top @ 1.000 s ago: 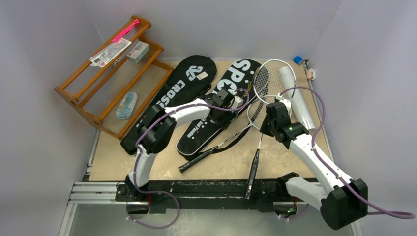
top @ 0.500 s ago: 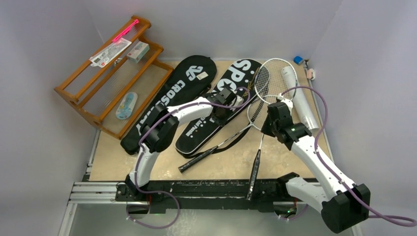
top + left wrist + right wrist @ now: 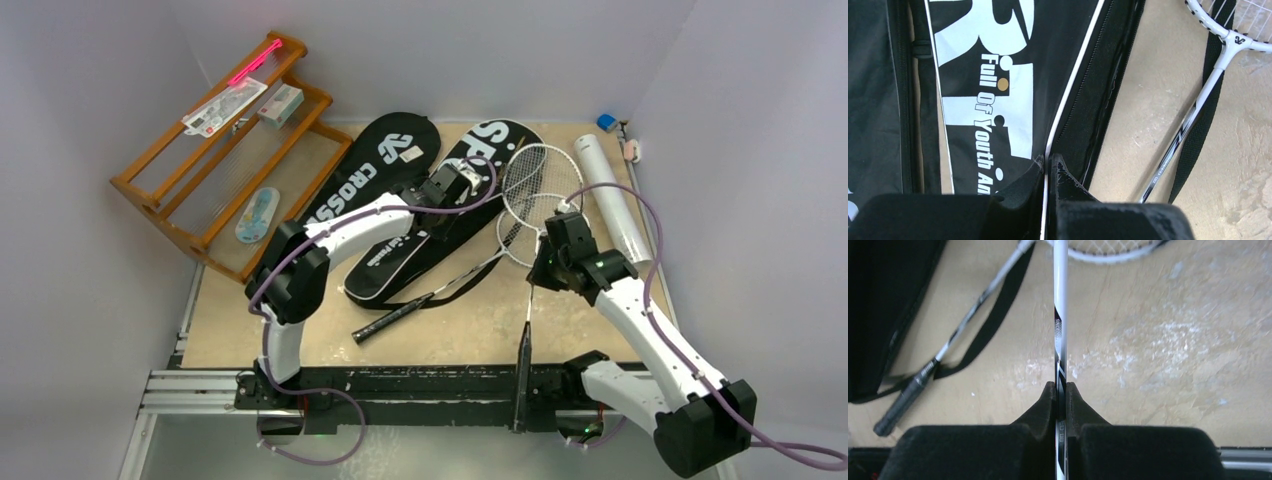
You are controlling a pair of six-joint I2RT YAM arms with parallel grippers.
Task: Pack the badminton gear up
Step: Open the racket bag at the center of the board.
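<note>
Your left claw (image 3: 1048, 167) is pinched shut on the white-trimmed edge of the black SPORT cover (image 3: 420, 240). That cover lies in the middle of the table (image 3: 450, 338), just right of the CROSSWAY cover (image 3: 345, 195). Your right claw (image 3: 1060, 390) is clamped on the thin shaft of a racket (image 3: 523, 365). Its black handle sticks out over the near edge. A second racket (image 3: 388, 322) lies between the claws. The white tube (image 3: 610, 200) lies on the far right.
</note>
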